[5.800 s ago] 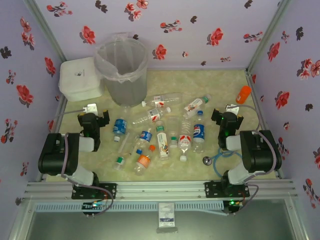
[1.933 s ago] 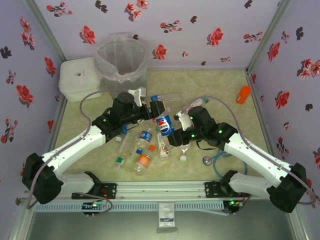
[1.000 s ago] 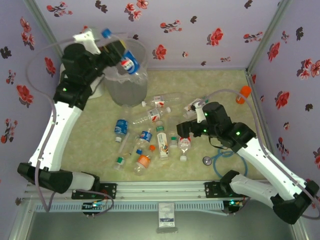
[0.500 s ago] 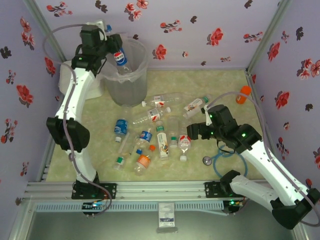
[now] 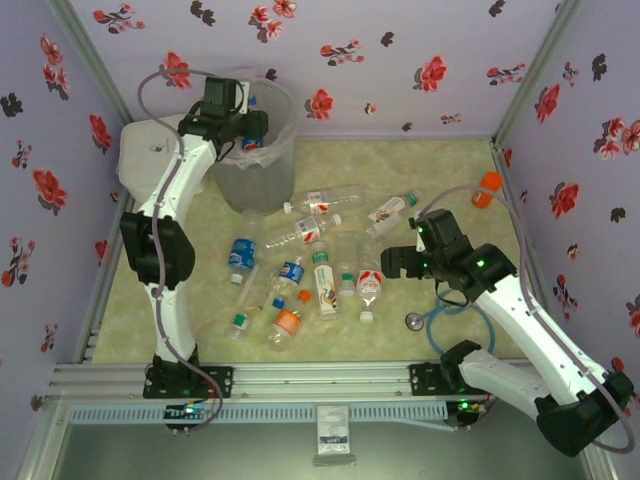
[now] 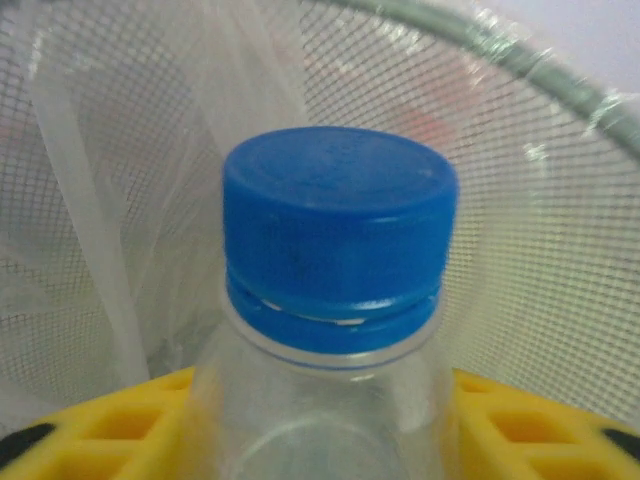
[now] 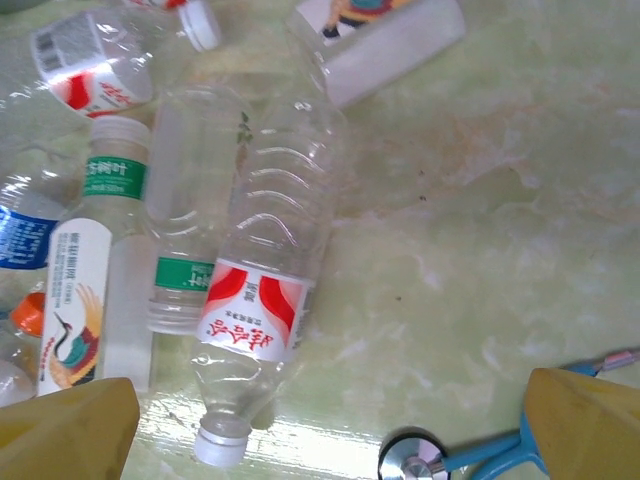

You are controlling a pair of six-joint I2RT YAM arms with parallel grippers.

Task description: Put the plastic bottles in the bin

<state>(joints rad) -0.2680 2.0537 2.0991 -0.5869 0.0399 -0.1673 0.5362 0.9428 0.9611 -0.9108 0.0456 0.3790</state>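
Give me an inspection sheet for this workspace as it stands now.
Surface: pale green marbled table top, nothing spilled.
Job's things: about ten clear plastic bottles lie loose mid-table; one blue-capped clear bottle is over the bag-lined translucent grey round bin.
Clutter: white square lidded box beside the bin; solid orange bottle-shaped object far right; metal-disc stethoscope with blue tubing near the right arm.
Grippers: left gripper at the bin mouth, blue-capped bottle between its fingers, grip unclear; right gripper open above the bottles, empty.
Cables: one grey cable loop on the left arm, another on the right.
Surroundings: lilac flower-print walls; aluminium rail at the near edge.
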